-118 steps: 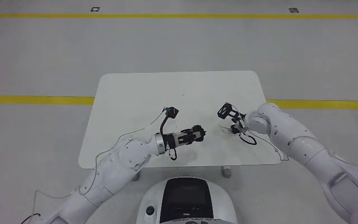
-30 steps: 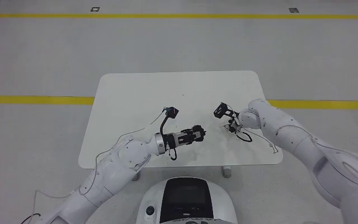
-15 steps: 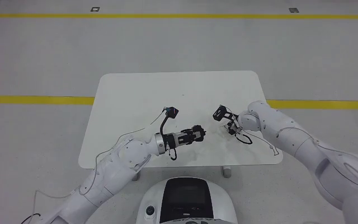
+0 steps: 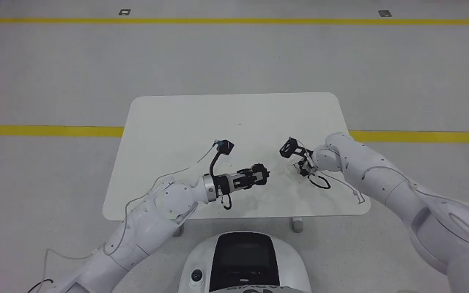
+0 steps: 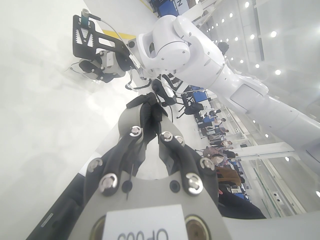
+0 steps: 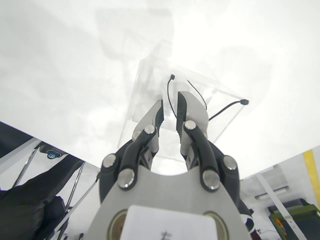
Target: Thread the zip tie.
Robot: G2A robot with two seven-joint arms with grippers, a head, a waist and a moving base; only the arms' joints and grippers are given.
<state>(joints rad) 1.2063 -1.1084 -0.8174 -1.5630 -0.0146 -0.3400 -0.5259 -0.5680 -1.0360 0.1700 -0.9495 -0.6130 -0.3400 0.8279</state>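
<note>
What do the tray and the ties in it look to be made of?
Tray: clear hard plastic, likely acrylic, glossy; the table shows through and its edges catch light. Ties: thin black flexible plastic, probably nylon, matte; they curve and end in small square heads.

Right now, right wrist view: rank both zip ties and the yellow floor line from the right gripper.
1. First zip tie, between the right gripper's fingers.
2. Second zip tie, at the tray corner.
3. Yellow floor line, beyond the table.

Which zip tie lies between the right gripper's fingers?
The zip tie whose strap runs between the right gripper's fingers; the other zip tie lies outside them, head at the clear tray's corner.
</note>
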